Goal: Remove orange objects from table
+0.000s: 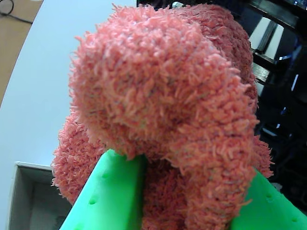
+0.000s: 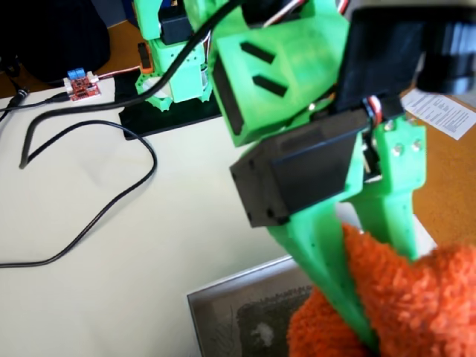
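The green gripper (image 2: pixel 372 297) was clenched on a fluffy orange cloth (image 1: pixel 163 105), which hung bunched between its jaws, clear of the table (image 2: pixel 134 253). It hung directly over a grey box (image 2: pixel 223 312), probably the drop-off bin, so release looked imminent.

No legible text is seen; print on a paper sheet (image 2: pixel 446 111) in the fixed view is too blurred.
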